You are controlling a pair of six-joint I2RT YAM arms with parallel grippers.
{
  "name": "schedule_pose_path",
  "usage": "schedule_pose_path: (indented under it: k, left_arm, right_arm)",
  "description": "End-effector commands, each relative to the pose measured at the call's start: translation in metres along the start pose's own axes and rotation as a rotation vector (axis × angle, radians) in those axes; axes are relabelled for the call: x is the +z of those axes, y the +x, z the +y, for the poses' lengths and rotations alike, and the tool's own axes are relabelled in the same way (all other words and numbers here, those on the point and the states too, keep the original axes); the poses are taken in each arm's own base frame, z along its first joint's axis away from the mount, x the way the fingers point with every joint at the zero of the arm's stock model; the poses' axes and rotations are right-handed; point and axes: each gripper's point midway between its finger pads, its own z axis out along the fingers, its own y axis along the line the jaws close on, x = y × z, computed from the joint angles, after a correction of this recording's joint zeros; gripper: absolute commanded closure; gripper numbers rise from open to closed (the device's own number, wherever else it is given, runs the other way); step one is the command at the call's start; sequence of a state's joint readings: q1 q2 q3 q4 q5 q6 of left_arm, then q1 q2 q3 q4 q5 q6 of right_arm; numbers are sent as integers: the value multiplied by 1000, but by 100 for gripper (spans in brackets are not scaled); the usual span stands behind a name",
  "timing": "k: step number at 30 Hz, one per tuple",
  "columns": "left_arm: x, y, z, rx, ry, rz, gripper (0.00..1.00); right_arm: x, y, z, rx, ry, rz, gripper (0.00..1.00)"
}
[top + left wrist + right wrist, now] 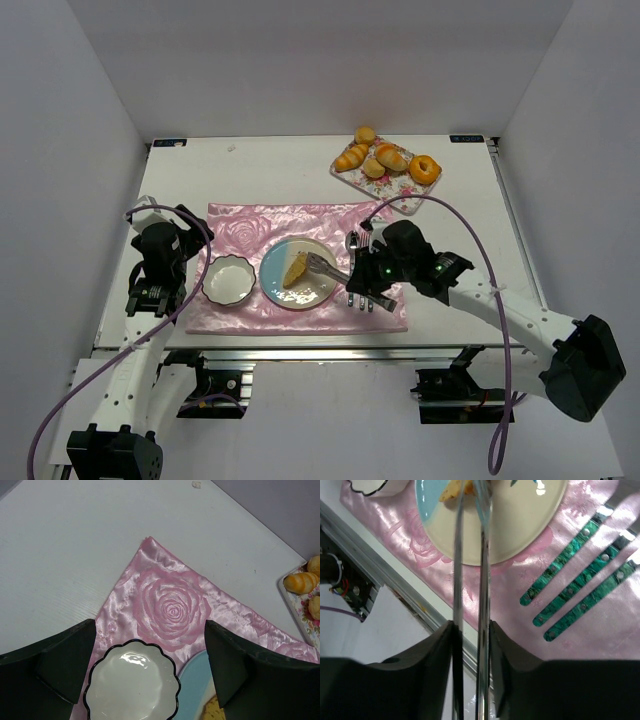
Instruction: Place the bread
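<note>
The bread (295,270), a small golden-yellow slice, lies on the round blue and cream plate (275,258) on the pink cloth. My right gripper (362,272) is shut on a pair of metal tongs (328,267), whose tips reach the bread's right side. In the right wrist view the two tong arms (457,555) run between my fingers (437,650) up to the bread (452,490) on the plate (520,525), with a narrow gap between the arms. My left gripper (150,630) stands open to the left of the white bowl (132,685), holding nothing.
A white scalloped bowl (229,279) sits left of the plate on the pink rose cloth (300,225). Green-handled cutlery (368,298) lies right of the plate, under my right gripper. A floral tray (400,190) with rolls and a donut stands at the back right.
</note>
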State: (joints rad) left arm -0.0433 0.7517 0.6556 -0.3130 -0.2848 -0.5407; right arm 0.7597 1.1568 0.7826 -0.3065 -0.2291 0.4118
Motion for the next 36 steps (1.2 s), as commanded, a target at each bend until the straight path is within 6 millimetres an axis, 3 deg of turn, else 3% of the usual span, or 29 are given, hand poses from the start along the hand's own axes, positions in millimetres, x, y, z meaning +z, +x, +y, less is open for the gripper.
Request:
schedule_pose_path:
  k: [1, 6, 10, 13, 14, 16, 17, 20, 23, 28, 30, 31, 33, 34, 36]
  left_arm:
    - [-3, -9, -6, -18, 15, -24, 2]
    - [-4, -11, -5, -22, 8, -33, 2]
    - [-5, -11, -4, -22, 3, -34, 2]
    - [-6, -13, -3, -23, 0, -40, 2]
    - [-7, -14, -3, -23, 2, -44, 2]
    - [-8, -15, -3, -22, 1, -46, 2]
    - [-8, -15, -3, -20, 1, -46, 2]
    - [-9, -15, -1, -23, -3, -50, 2]
    - [-8, -15, -3, -20, 6, -50, 2]
    - [-5, -12, -2, -13, -6, -33, 2]
    - [-4, -13, -1, -13, -19, -33, 2]
    - [-3, -12, 0, -11, -23, -30, 2]
    - [-2, -11, 0, -5, -23, -24, 2]
    - [-1, -11, -1, -3, -24, -18, 2]
    - [0, -10, -2, 1, -27, -6, 2]
  right_arm:
    - [-16, -24, 2, -13, 48, -77, 57]
    - [-30, -36, -6, -6, 135, -115, 51]
    - [-43, -51, -25, 41, 272, -187, 55]
    - [-59, -66, -62, 83, 482, -283, 56]
    - [-69, -72, -88, 130, 587, -320, 57]
    - [-77, -72, -118, 188, 676, -338, 60]
    - [-86, -77, -144, 256, 736, -370, 61]
    - [-101, -66, -200, 361, 911, -412, 64]
    - [-110, -54, -239, 379, 1097, -420, 63]
    - [-83, -28, -278, 438, 1156, -259, 60]
    - [-77, -23, -283, 442, 1160, -242, 53]
    - [-75, -18, -287, 455, 1170, -231, 44]
    - [-76, -15, -287, 468, 1171, -222, 35]
    - [-78, -18, -284, 474, 1167, -238, 17]
    - [-84, -20, -279, 477, 1157, -253, 11]
